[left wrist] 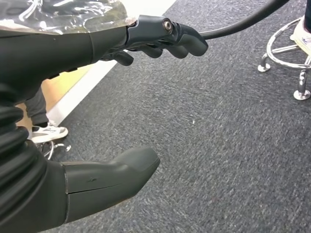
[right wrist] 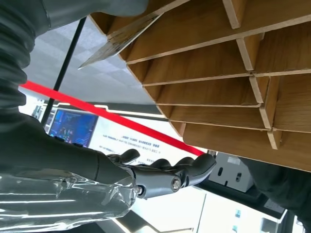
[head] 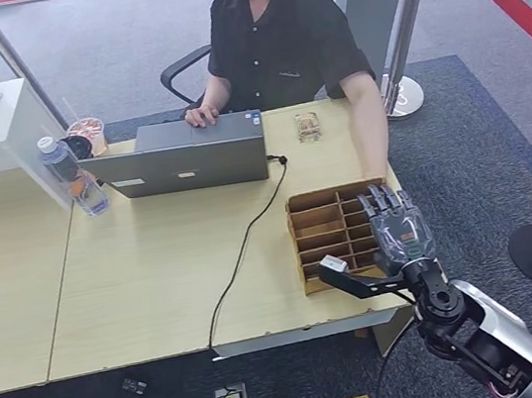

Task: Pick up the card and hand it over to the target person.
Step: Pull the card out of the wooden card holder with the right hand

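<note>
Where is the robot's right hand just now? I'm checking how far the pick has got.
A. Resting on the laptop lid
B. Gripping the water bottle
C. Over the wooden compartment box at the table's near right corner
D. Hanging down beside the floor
C: in the head view the right hand is over the wooden compartment box at the table's near right corner, well away from the laptop and the water bottle.

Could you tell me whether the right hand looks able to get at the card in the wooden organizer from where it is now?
Probably yes. The right hand hovers open right over the organizer, and the card sticks out of a slot with nothing between.
</note>
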You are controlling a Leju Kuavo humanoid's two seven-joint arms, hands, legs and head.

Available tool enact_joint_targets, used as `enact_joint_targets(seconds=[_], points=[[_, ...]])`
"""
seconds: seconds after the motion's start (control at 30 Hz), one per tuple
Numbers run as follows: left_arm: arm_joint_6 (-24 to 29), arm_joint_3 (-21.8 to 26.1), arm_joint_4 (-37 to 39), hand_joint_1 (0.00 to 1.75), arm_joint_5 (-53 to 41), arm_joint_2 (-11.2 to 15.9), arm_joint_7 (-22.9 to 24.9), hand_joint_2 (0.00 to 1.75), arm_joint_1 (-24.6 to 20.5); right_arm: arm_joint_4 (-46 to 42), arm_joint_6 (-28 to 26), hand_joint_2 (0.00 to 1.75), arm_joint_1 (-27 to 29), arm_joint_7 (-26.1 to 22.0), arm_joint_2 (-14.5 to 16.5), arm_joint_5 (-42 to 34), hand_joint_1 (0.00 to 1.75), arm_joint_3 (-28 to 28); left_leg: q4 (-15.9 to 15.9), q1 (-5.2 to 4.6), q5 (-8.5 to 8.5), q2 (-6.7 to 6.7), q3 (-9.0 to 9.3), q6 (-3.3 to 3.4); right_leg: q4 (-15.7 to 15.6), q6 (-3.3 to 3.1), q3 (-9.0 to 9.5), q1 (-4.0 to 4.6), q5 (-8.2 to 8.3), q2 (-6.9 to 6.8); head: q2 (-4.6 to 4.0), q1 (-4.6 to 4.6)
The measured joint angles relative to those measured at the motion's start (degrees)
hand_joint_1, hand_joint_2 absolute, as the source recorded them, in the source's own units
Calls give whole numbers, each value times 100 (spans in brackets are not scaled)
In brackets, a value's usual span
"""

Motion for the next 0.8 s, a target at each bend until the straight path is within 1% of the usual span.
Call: enact_joint_targets(seconds=[0.23, 0.37, 0.4, 0.5, 0.53, 0.6, 0.67, 0.73, 0.8], points=[[0, -35, 37, 0, 15, 53, -22, 175, 6, -208, 231, 175, 62, 133, -80, -40, 15, -73, 1, -1, -2, -3, 1, 0, 2, 0, 1, -1, -3, -2, 0, 0], [0, -68, 66, 0, 17, 86, -40, 175, 10, -320, 290, 175, 108, 173, -127, -57, 19, -121, 1, -1, -2, -4, 1, 0, 3, 0, 0, -1, -4, -3, 0, 0], [0, -73, 73, 0, 19, 93, -45, 175, 10, -337, 290, 175, 120, 176, -136, -59, 23, -129, 2, -1, -2, -5, 1, 0, 3, 0, 1, -1, -4, -4, 0, 0], [0, -97, 90, 0, 40, 108, -75, 175, 12, -410, 295, 175, 172, 201, -162, -67, 44, -167, 2, 0, -2, -6, 2, 0, 2, 0, 1, 0, -4, -5, 0, 0], [0, -104, 94, 0, 50, 110, -88, 175, 14, -431, 304, 175, 190, 216, -167, -72, 47, -181, 2, 0, -2, -6, 1, 0, 2, 0, 1, 0, -4, -5, 0, 0], [0, -127, 114, 0, 73, 124, -134, 175, 17, -508, 334, 175, 246, 257, -194, -86, 47, -218, 2, 0, -1, -6, 0, 0, 2, 0, 0, 0, -3, -6, 0, 0], [0, -158, 143, 0, 100, 145, -194, 175, 20, -624, 360, 175, 305, 290, -237, -95, 62, -253, 2, -1, -1, -6, -1, 0, 2, 0, -1, -1, -3, -7, 0, 0], [0, -212, 196, 0, 130, 178, -294, 175, 26, -768, 424, 175, 370, 355, -291, -101, 110, -311, 3, -1, -2, -7, -1, 0, 3, 0, 0, -1, -4, -6, 0, 0], [0, -277, 263, 0, 158, 221, -408, 175, 34, -916, 498, 175, 457, 434, -359, -109, 149, -388, 3, -2, -1, -8, -1, 1, 3, 0, -1, -2, -4, -8, 0, 0]])
